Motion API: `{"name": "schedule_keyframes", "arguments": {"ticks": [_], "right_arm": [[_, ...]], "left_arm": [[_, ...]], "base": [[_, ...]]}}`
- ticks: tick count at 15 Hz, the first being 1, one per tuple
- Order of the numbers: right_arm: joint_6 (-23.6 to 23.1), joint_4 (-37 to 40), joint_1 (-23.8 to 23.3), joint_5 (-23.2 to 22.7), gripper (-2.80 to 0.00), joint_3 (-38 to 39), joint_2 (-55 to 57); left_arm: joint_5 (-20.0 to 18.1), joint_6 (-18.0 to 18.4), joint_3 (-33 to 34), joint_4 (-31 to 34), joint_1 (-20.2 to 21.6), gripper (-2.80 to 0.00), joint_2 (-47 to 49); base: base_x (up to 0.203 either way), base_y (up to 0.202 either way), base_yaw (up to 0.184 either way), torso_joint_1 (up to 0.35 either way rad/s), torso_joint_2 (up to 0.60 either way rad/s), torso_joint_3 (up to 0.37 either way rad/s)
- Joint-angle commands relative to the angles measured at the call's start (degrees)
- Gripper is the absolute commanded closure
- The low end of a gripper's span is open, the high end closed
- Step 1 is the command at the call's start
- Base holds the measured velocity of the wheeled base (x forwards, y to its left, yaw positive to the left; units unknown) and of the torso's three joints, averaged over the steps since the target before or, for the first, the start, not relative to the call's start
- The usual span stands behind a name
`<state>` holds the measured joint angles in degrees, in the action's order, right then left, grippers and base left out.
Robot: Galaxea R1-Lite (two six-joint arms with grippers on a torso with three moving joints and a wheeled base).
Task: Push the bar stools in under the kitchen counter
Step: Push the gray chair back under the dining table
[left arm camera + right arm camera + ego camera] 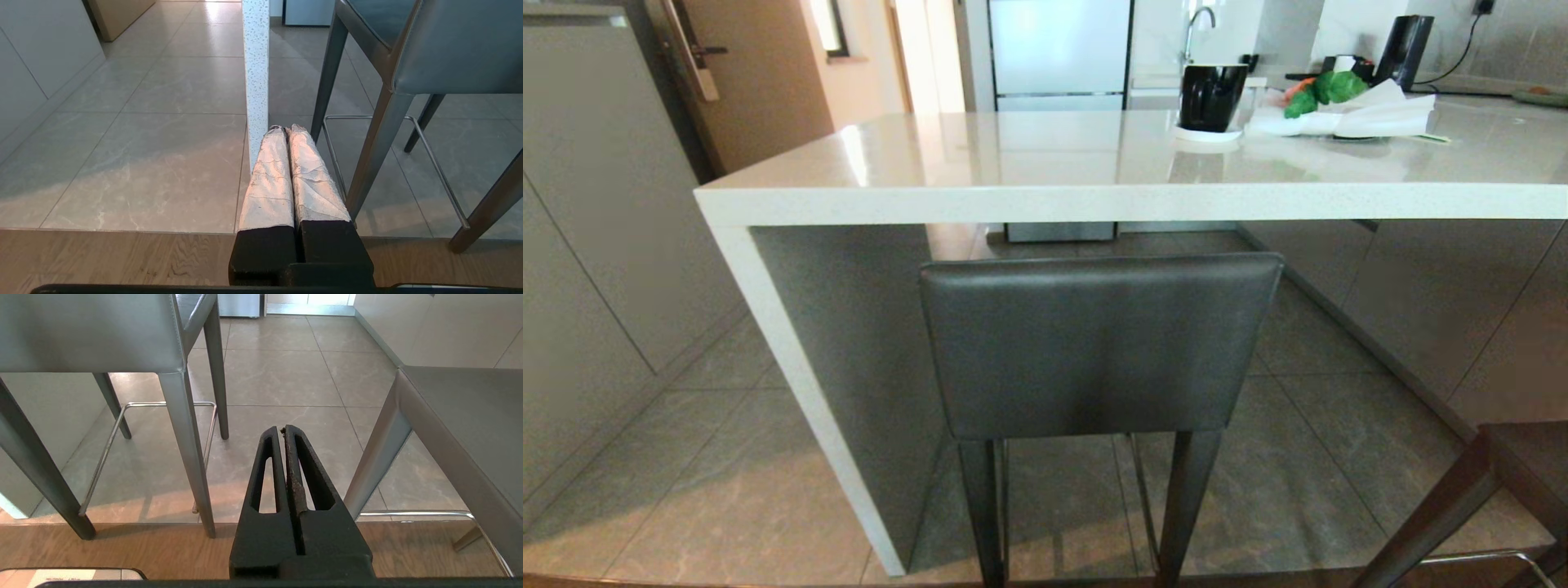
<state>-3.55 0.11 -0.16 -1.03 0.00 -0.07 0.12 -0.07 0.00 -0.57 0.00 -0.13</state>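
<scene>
Bar stools: one (1101, 343) dead ahead, backrest just below tabletop (1029, 196) edge, seat seemingly tucked under; second (1486, 490) near right, out from tabletop, likely next to push. Left end effector (285, 130) clamped together, empty, low beside white side panel (256, 77). Right end effector (283, 430) likewise closed, empty, between stools.

From the head camera I am seeing neither arm, the near stool (1098, 347) is hiding its seat behind its backrest and losing its feet below the frame, the second stool (1494, 490) is showing only a corner at the lower right, and the counter (1045, 175) is running off rightward.
</scene>
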Motion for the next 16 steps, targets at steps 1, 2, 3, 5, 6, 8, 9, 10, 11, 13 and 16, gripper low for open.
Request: {"name": "schedule_keyframes", "arguments": {"ticks": [1,2,3,5,6,8,9,10,11,13,16], "right_arm": [[-0.1,0.0,0.0,0.0,0.00,0.0,0.1],[-0.1,0.0,0.0,0.0,0.00,0.0,0.1],[-0.1,0.0,0.0,0.0,0.00,0.0,0.1],[-0.1,0.0,0.0,0.0,0.00,0.0,0.2],[-0.1,0.0,0.0,0.1,0.00,0.0,0.1],[-0.1,0.0,0.0,0.2,0.00,0.0,0.1],[0.0,0.0,0.0,0.2,0.00,0.0,0.1],[0.0,0.0,0.0,0.2,0.00,0.0,0.1],[0.0,0.0,0.0,0.2,0.00,0.0,0.1],[0.1,0.0,0.0,0.2,0.00,0.0,0.2],[0.1,0.0,0.0,0.2,0.00,0.0,0.1]], "left_arm": [[0.0,0.1,0.1,0.0,0.0,0.00,0.0],[0.0,0.1,0.1,0.0,0.0,0.00,0.1],[0.0,0.1,0.1,0.0,0.0,0.00,0.1],[-0.1,0.2,0.1,0.0,0.0,0.00,0.1],[-0.2,0.2,0.1,0.0,0.0,0.00,0.1],[-0.2,0.2,0.1,0.0,0.0,0.00,0.1],[-0.2,0.2,0.1,0.0,0.0,0.00,0.1],[-0.2,0.2,0.1,0.0,0.0,0.00,0.1],[-0.3,0.2,0.1,0.0,0.0,0.00,0.1],[-0.4,0.1,0.1,0.0,0.0,0.00,0.0],[-0.4,0.1,0.1,0.0,0.0,0.00,0.1]], "base": [[0.000,0.000,0.000,0.000,0.00,0.000],[0.000,0.000,0.000,0.000,0.00,0.000],[-0.079,0.000,0.008,0.016,0.00,-0.002],[-0.183,0.000,-0.002,0.002,0.00,0.002],[-0.202,0.000,-0.003,0.005,-0.01,0.002],[-0.198,0.000,-0.003,0.004,0.00,0.000],[-0.201,0.000,-0.001,0.007,0.00,-0.001],[-0.199,0.000,-0.002,0.003,0.00,0.011],[-0.199,0.000,-0.002,0.004,0.00,-0.002],[-0.198,0.000,-0.001,0.001,0.00,0.000],[-0.198,0.000,-0.001,0.003,0.00,0.003]]}}
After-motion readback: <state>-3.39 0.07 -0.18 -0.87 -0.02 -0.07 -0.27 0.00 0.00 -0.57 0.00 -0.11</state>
